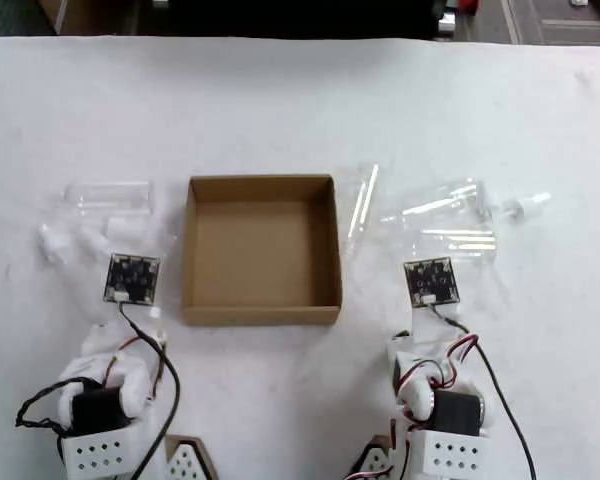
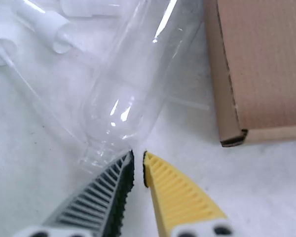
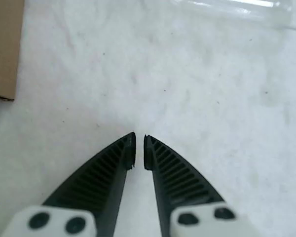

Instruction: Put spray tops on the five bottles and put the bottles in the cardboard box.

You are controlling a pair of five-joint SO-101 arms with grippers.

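Your box (image 1: 262, 250) sits empty in the middle, with clear bottles (image 1: 435, 205) lying on both sides. Your left gripper (image 2: 138, 165) is pressed together, holding nothing, tips just beside 1 bottle (image 2: 133, 84). The right gripper (image 3: 139, 148) is pressed together too, over bare table (image 3: 187, 74). I think you should open the left one wide, grab that bottle near its neck, and keep it steady for a spray top (image 2: 52, 29).
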